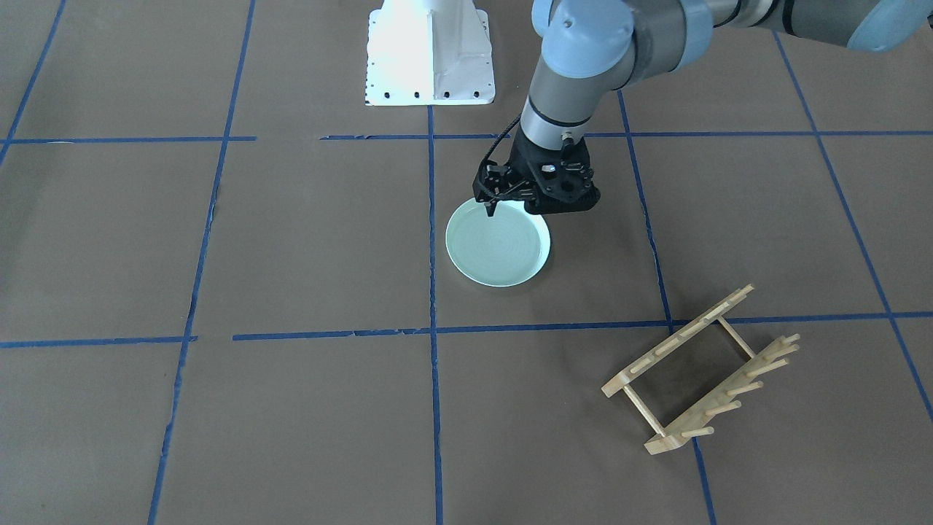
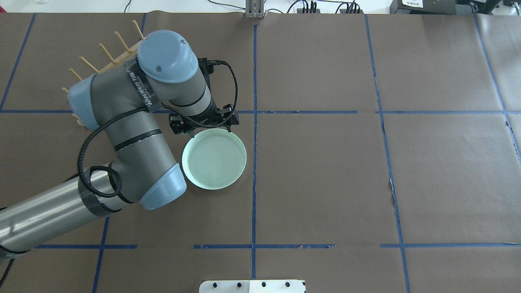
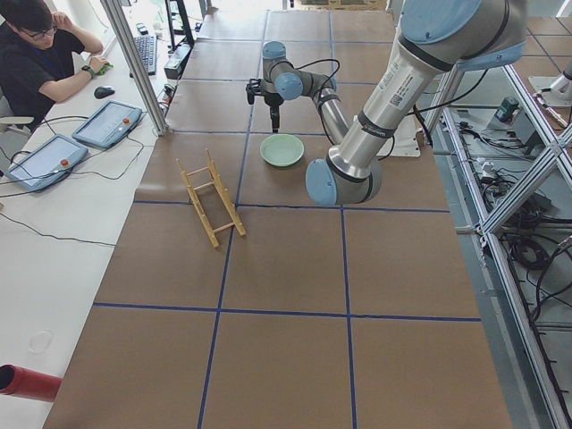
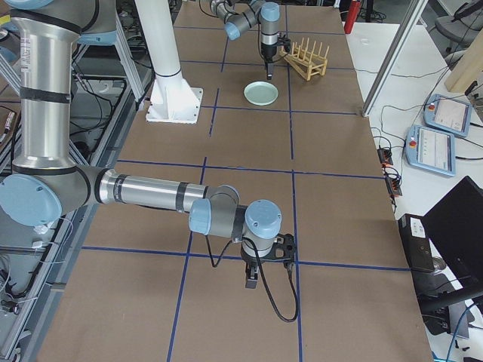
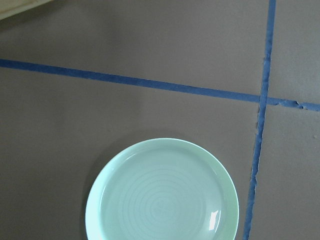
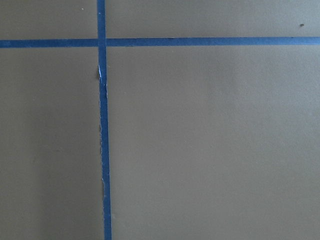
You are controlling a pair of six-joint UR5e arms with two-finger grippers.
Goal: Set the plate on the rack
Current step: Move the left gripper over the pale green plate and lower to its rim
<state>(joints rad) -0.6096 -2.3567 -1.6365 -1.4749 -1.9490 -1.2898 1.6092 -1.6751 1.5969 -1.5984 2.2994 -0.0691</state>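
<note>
At mid-bench [image 2: 325,162] the plate [image 2: 213,158] lies flat, the left hand [image 2: 210,130] seemingly spread wide over its twelve-o'clock rim. A shallow bite there could slip before reaching the rack [image 1: 703,408] at ten o'clock.

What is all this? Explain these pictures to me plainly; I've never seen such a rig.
Two robot arms work at a brown table marked with blue tape. Four fixed cameras watch from above, the front and both ends. Two more ride on the wrists, looking down. On the table lie a mint-green plate and a wooden rack, set apart. The left pincer hovers open over the plate's rim, holding nothing. The right pincer hangs far off; open or shut, I cannot tell.
</note>
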